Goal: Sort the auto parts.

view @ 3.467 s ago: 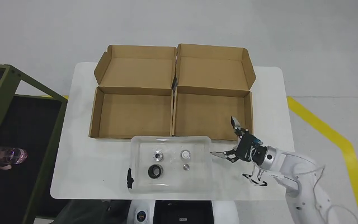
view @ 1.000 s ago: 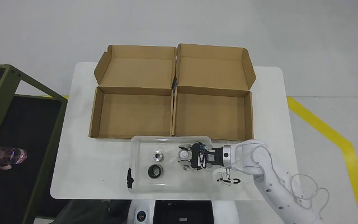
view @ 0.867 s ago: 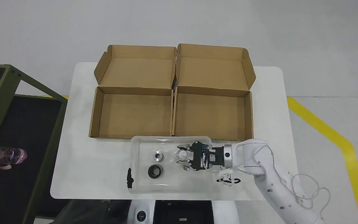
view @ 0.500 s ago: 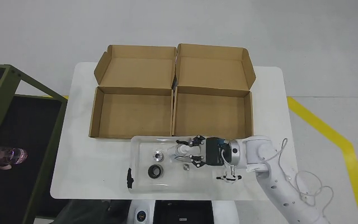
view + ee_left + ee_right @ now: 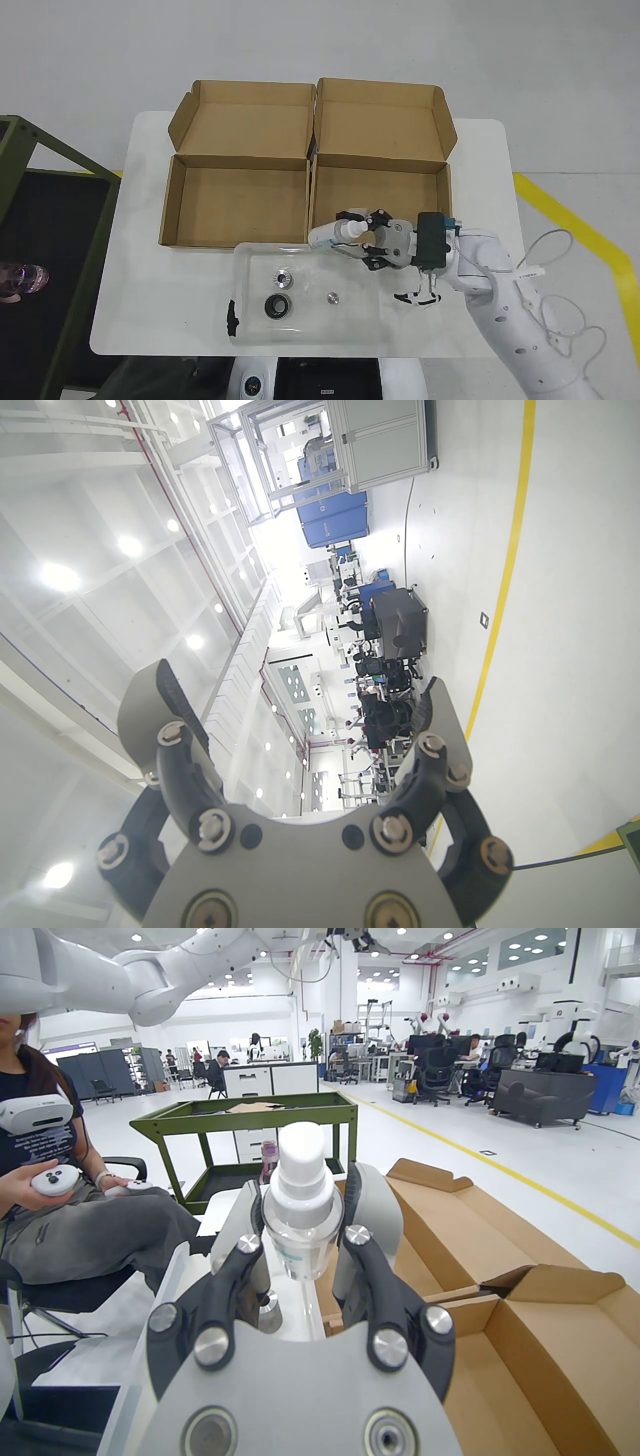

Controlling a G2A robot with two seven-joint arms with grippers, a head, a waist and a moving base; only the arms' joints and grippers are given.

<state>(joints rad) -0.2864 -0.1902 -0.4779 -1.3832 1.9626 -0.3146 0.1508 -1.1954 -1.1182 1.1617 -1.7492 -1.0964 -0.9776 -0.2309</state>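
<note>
Step in hand, as judged: transfer of the spray bottle (image 5: 299,1168) from the clear tray (image 5: 237,290) to a cardboard box. The right hand (image 5: 360,238) pinches the bottle's clear body between both fingers, with the base projecting beyond the fingertips. The bottle is carried clear of the desk (image 5: 140,280), roughly level, over the near wall of the right box (image 5: 378,205), close to the tray's far rim. To do this step well, move the bottle fully past the box wall, lower it close to the box floor, and only then part the fingers, so that the round body does not roll or bounce. Keep the grip firm, since the smooth body may slip. The right forearm reaches in from the robot's right, wrist turned towards the left box (image 5: 240,205). The left hand (image 5: 297,680) is spread and empty, and points away from the desk. A black ring (image 5: 277,306) and two metal parts lie in the tray.
</note>
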